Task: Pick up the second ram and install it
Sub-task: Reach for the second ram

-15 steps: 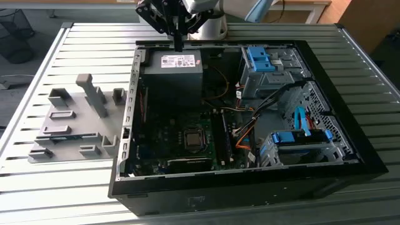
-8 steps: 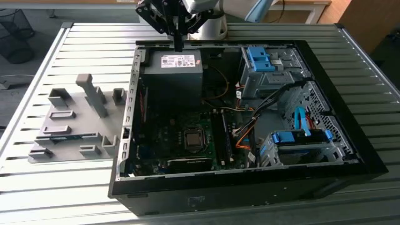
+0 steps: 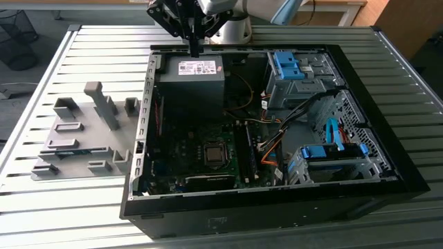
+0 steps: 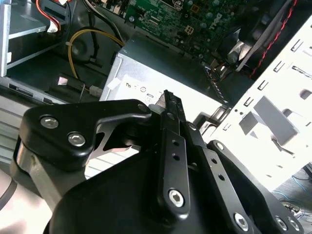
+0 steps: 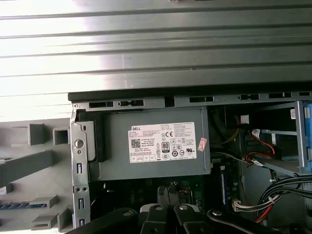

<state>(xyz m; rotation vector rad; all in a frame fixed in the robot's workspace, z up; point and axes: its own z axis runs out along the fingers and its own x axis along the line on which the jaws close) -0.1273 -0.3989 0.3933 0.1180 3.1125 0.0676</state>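
Claw (image 3: 194, 49): pinched together, empty, hangs over power supply (image 3: 191, 78) at case's (image 3: 277, 215) eleven o'clock, clear of walls, with second ram (image 3: 72, 151) slotted in holder (image 3: 76, 116) at nine o'clock, reachable.

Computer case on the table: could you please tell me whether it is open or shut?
Open. The computer case lies on its side, uncovered, so the power supply and circuit board show from above.

Case (image 3: 277, 220) black; power supply (image 3: 190, 88) grey, label (image 3: 197, 67) white; drive clips (image 3: 287, 65) bright blue; tabletop (image 3: 90, 52) ribbed silver; fixture (image 3: 76, 122) grey; second ram (image 5: 14, 205) blue-green.
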